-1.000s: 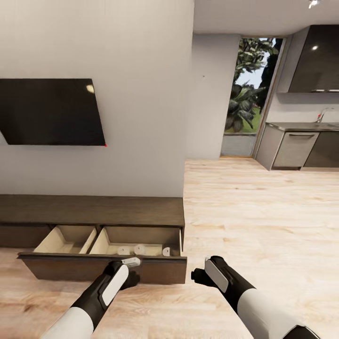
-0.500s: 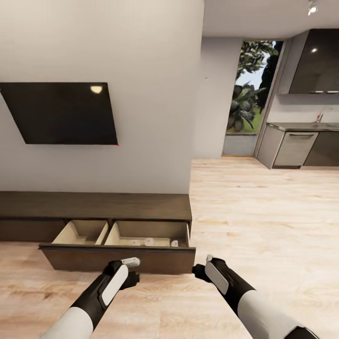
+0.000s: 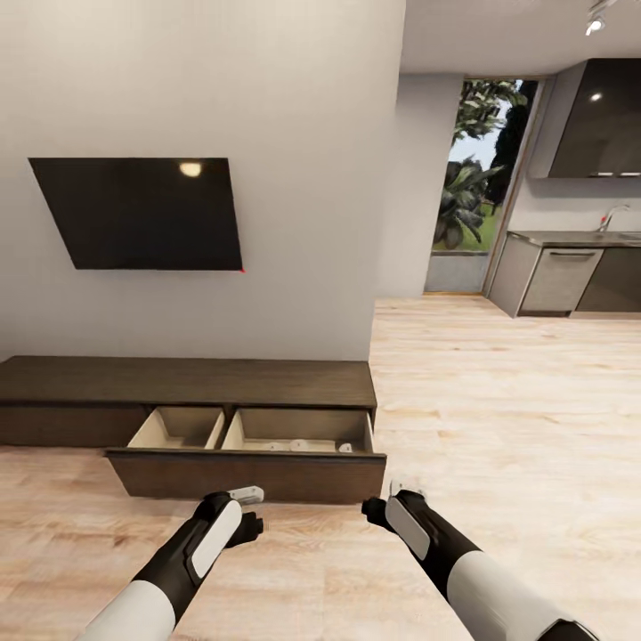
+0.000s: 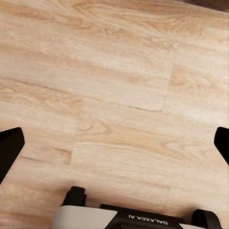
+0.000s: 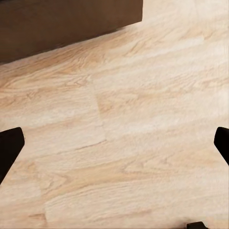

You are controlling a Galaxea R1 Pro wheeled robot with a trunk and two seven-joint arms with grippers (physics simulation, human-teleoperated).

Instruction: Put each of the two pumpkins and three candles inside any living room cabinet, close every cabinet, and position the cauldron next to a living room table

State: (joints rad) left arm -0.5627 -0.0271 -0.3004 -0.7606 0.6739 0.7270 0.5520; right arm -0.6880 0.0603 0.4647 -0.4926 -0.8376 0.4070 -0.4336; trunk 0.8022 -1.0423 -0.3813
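Head view: a pale grey wall [image 3: 267, 133] takes up the far left of the scene, with a dark flat screen [image 3: 142, 214] mounted on it, and light wood plank floor [image 3: 499, 401] spreads across the near ground and off to the right toward a grey kitchen counter [image 3: 570, 239] and a tall window with greenery [image 3: 472, 178]. Along the foot of the wall runs the cabinet [image 3: 187, 381], long, low and dark brown, its right-hand drawer [image 3: 258, 458] pulled out toward the robot and showing two beige compartments. In the right compartment lie the candles [image 3: 298, 446], small pale stubs; three can be made out, close together near the drawer's front. Both arms reach forward just near of the drawer front, not touching it. The left gripper [image 3: 249, 509] hangs over bare floor, and in the left wrist view its black fingers [image 4: 10, 152] stand wide apart at the frame's edges with only planks between them; the housing reads "GALAXEA AI". The right gripper [image 3: 392, 500] sits near the drawer's right corner, its fingers [image 5: 9, 151] likewise spread wide over the floor, with the dark drawer front beyond.
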